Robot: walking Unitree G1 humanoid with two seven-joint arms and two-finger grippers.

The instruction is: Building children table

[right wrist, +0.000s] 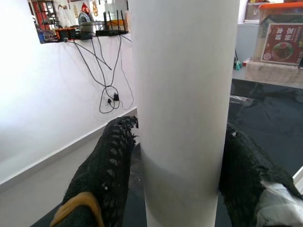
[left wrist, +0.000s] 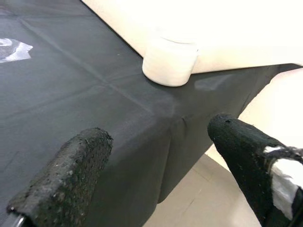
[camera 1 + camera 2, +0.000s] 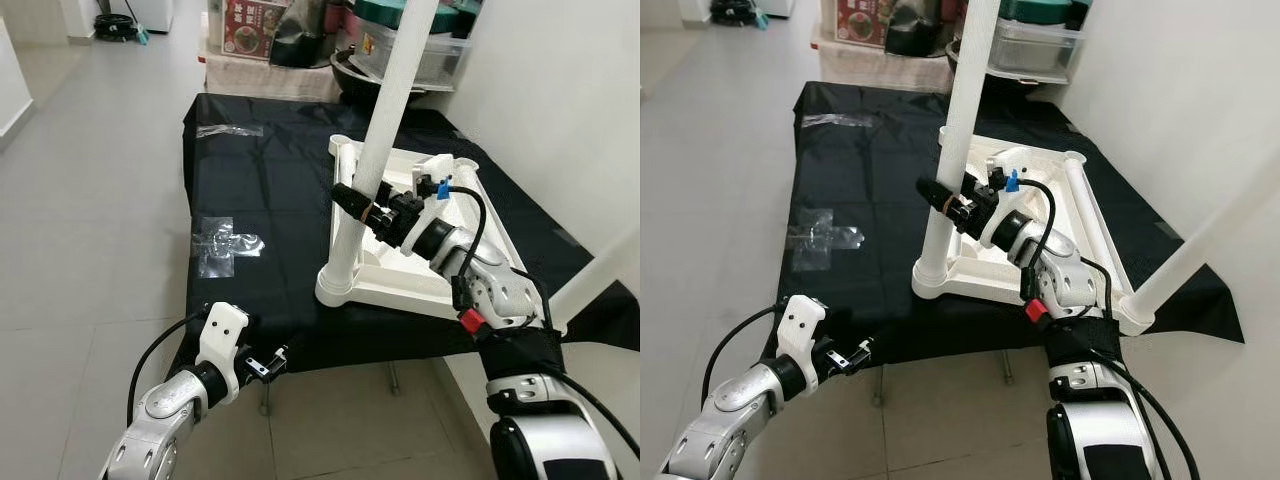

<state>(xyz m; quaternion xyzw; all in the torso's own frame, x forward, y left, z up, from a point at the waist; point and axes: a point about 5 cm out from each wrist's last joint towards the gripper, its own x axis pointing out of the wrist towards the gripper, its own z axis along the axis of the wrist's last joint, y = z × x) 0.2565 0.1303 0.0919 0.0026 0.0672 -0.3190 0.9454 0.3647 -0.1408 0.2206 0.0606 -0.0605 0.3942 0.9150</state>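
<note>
Right gripper (image 3: 362, 207) pinches the upright leg (image 3: 385, 120) seated in the corner socket of the upside-down tabletop (image 3: 455, 270) on the worktop (image 3: 260, 200), likely steadying it; left gripper (image 3: 270, 362) idle, fingers spread, off the front edge.

The top of the upright white table leg (image 3: 385, 120) runs out past the upper edge in both eye views, so its end cannot be seen. A second white leg (image 3: 1215, 240) is cut by the right edge. The far side of the leg inside the right gripper (image 1: 182, 156) is hidden. The label (image 3: 248, 28) on the box behind the table is too small to read.
</note>
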